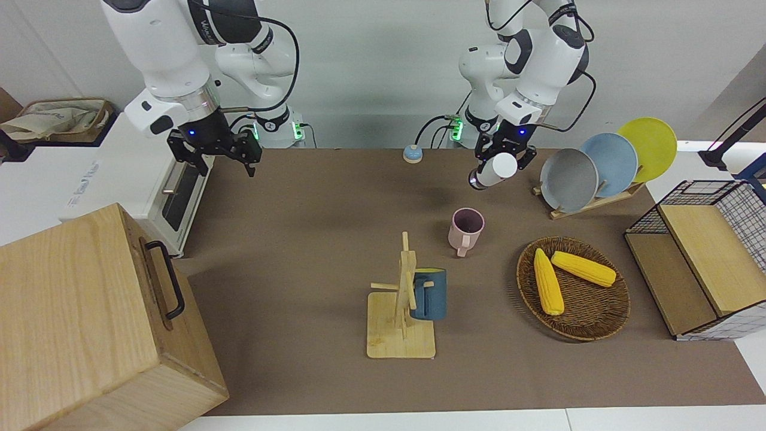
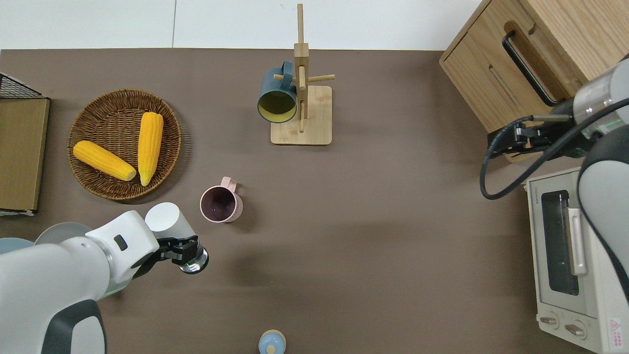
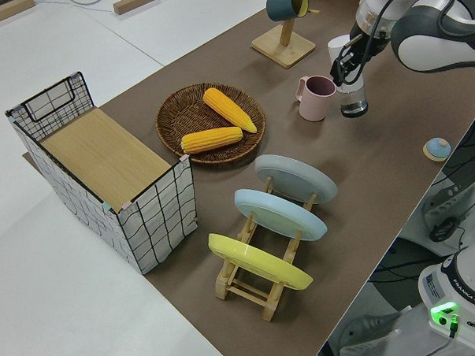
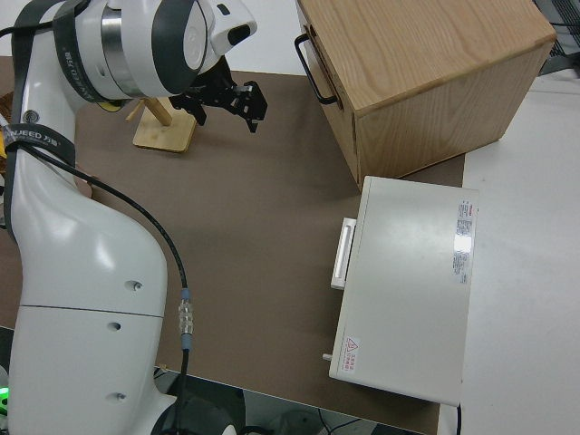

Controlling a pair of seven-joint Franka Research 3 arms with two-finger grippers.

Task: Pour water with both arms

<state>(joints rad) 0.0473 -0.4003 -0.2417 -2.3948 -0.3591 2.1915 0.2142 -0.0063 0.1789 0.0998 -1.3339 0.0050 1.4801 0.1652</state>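
Note:
My left gripper (image 1: 501,157) (image 2: 179,246) (image 3: 350,59) is shut on a white bottle (image 1: 495,169) (image 2: 167,221) (image 3: 345,79), which hangs tilted over bare table. A pink mug (image 1: 466,228) (image 2: 220,204) (image 3: 317,97) stands upright on the brown mat, a little farther from the robots than the bottle, and looks empty. No water shows. My right gripper (image 1: 212,149) (image 2: 511,140) (image 4: 227,100) hangs open and empty over the table at the right arm's end, between the wooden box and the toaster oven.
A wooden mug rack (image 1: 400,323) (image 2: 300,113) carries a blue mug (image 1: 428,293) (image 2: 277,96). A wicker basket (image 1: 598,326) (image 2: 81,113) holds two corn cobs. A plate rack with three plates (image 1: 598,167), a wire crate (image 1: 706,257), a wooden box (image 1: 90,317), a toaster oven (image 2: 570,255) and a small blue knob (image 1: 412,154) ring the table.

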